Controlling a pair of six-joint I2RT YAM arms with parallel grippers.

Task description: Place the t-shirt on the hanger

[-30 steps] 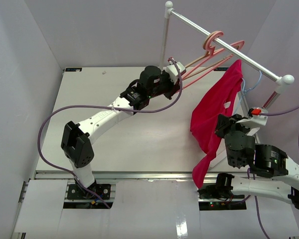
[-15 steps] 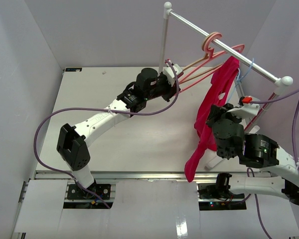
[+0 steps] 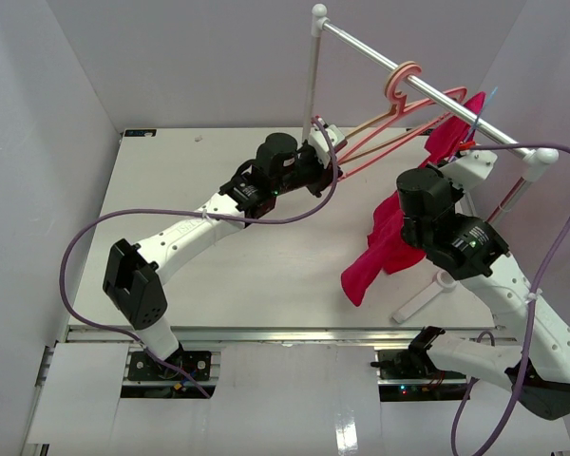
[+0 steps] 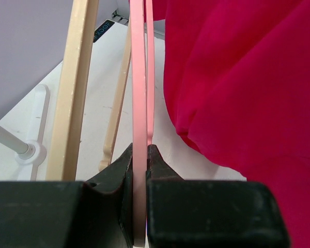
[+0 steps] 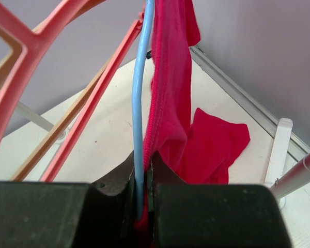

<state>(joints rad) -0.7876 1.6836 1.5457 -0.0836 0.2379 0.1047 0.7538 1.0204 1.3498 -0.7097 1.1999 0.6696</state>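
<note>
Right fingers (image 5: 128, 175) pinched tight on the blue hanger (image 5: 140, 93), a fold of t-shirt (image 5: 170, 103) apparently caught alongside. The rest of the red cloth drapes down above the worktop (image 3: 266, 275), already on the wire. Beyond, left fingers (image 4: 125, 168) clamp the pink hanger (image 4: 139, 93), probably to hold it and the tan hanger (image 4: 75, 77) aside. Rail (image 3: 380, 47) behind carries the hooks.

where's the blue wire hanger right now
Right wrist view: the thin light-blue wire hanger sits in the shut right end effector, pressed against the crimson cloth t-shirt, right of the thick pink hanger.
</note>
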